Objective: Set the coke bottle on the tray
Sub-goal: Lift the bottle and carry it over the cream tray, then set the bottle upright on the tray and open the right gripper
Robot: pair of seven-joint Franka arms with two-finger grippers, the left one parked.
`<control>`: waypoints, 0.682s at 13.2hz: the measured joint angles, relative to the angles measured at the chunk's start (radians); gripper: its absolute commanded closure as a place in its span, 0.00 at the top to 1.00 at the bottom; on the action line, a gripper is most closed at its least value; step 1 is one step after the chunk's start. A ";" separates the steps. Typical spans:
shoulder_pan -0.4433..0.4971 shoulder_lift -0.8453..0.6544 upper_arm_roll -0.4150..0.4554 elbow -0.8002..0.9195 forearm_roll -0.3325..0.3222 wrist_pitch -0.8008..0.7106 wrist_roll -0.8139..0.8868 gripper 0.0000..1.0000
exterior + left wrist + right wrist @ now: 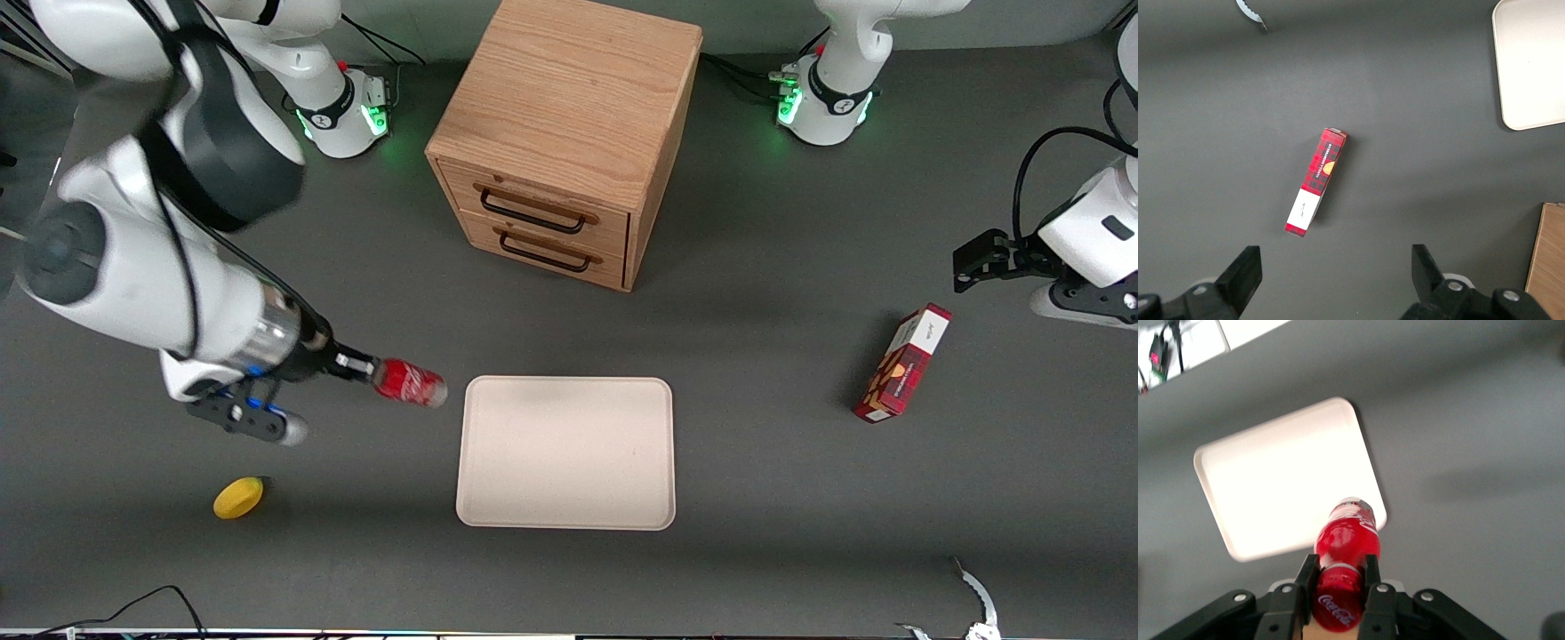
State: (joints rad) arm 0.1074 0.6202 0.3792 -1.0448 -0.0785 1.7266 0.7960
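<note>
My right gripper (363,366) is shut on the coke bottle (411,382), a small red bottle with white lettering, and holds it upright in the air beside the tray (565,453), toward the working arm's end. In the right wrist view the gripper (1338,570) clamps the bottle (1346,540) near its cap end between both fingers (1371,568), base pointing at the cream-beige tray (1278,473). The tray lies flat on the grey table with nothing on it.
A wooden two-drawer cabinet (562,142) stands farther from the front camera than the tray. A lemon (238,497) lies nearer the camera, below the gripper. A red-and-white carton (901,364) lies toward the parked arm's end, also in the left wrist view (1315,181).
</note>
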 measured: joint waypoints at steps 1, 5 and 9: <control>0.015 0.046 0.016 0.002 -0.055 0.059 0.055 0.00; 0.038 0.223 0.087 0.006 -0.284 0.239 0.244 0.00; 0.051 0.312 0.096 0.010 -0.380 0.311 0.308 0.94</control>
State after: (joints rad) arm 0.1583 0.9322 0.4752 -1.0348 -0.4581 2.0374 1.1045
